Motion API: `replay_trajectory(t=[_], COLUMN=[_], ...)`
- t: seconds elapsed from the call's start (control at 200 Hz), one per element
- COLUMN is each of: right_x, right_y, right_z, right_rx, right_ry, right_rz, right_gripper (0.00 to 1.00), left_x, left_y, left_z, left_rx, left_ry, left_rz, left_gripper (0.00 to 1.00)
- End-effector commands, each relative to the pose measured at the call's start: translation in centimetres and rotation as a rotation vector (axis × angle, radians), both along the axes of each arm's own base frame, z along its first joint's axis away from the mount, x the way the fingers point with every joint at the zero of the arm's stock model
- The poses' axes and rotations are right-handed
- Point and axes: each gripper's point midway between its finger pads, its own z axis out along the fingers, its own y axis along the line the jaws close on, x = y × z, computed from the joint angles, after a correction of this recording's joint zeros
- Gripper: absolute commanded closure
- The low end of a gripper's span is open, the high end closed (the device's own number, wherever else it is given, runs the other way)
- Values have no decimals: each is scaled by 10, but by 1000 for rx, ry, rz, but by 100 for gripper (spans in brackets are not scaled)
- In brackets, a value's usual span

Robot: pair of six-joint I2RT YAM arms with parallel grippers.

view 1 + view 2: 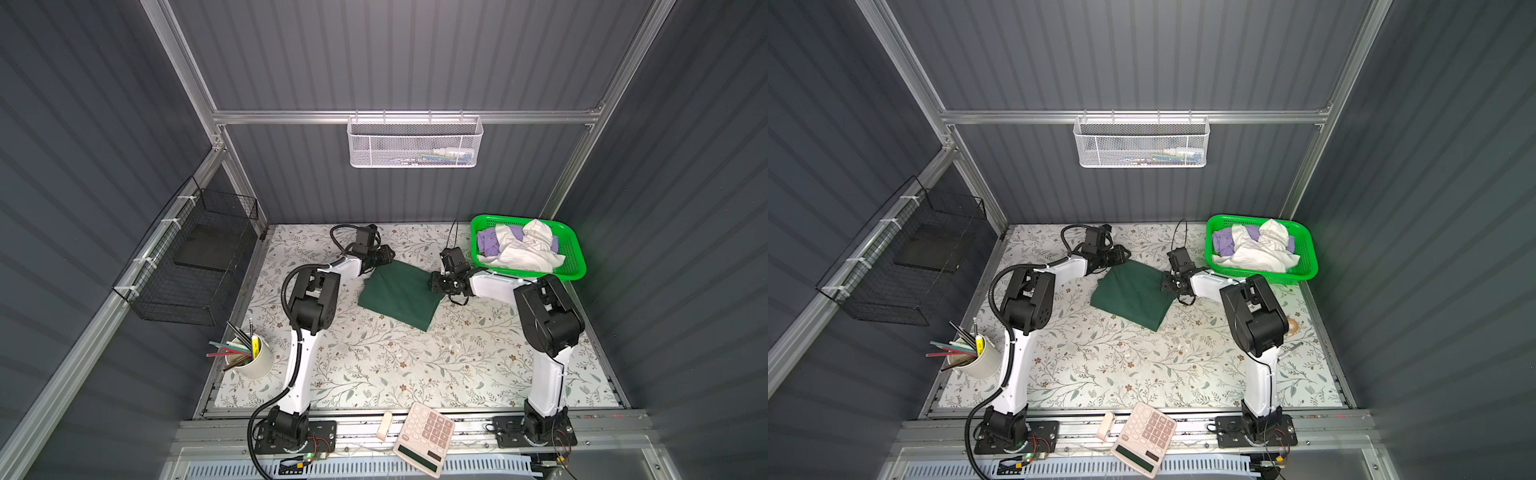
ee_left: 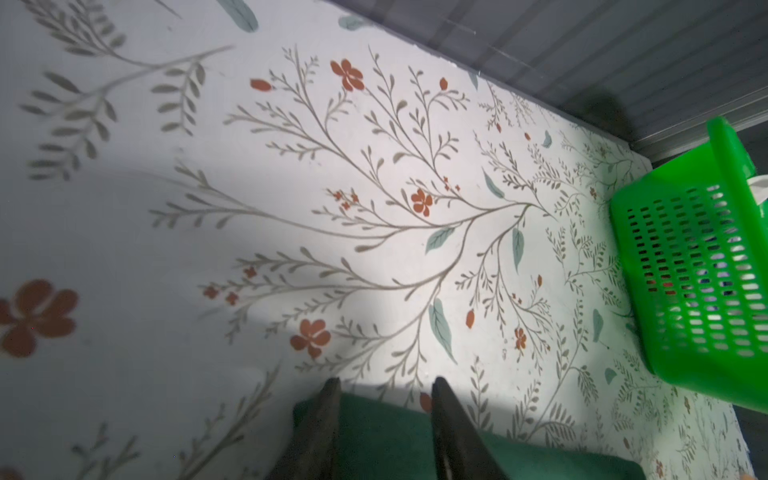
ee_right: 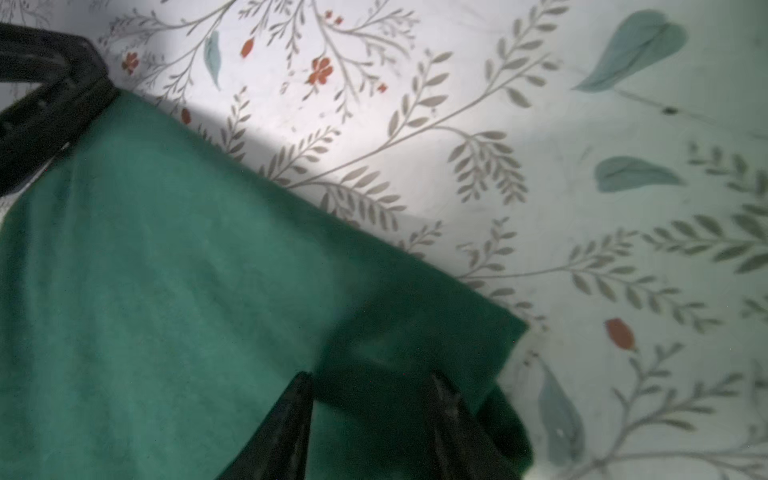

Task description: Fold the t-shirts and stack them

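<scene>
A dark green t-shirt point(image 1: 399, 297) point(image 1: 1133, 295) lies folded flat in the middle of the floral table, seen in both top views. My left gripper point(image 1: 386, 257) point(image 2: 384, 384) sits at its far left corner, jaws apart, with the green cloth point(image 2: 382, 436) flat between the fingers. At the far right corner my right gripper point(image 1: 433, 284) point(image 3: 370, 376) stands low over the shirt point(image 3: 187, 270), also open and holding nothing. A crumpled white t-shirt point(image 1: 528, 249) and a lavender t-shirt point(image 1: 488, 243) lie in the bright green basket point(image 1: 575, 253).
The green basket point(image 1: 1308, 257) point(image 2: 685, 270) stands at the back right corner, close behind the right arm. A cup of pencils point(image 1: 253, 357) is at the left edge. A calculator point(image 1: 424, 440) lies on the front rail. A black wire basket point(image 1: 195, 257) hangs on the left wall.
</scene>
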Motion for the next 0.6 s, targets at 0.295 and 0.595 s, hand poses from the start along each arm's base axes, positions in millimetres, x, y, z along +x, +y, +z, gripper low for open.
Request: replay_trajectory(t=[0.295, 0.595], right_x=[-27, -88], right_y=[-33, 71], right_z=[50, 81], right_rx=[-93, 206], right_ry=[-107, -95], right_rz=[-9, 222], right_gripper=[50, 51], left_x=[-65, -154], left_y=[18, 0], left_z=[72, 39], left_rx=[-65, -132], left_ry=[-105, 50], left_rz=[-35, -126], left_gripper=[60, 62])
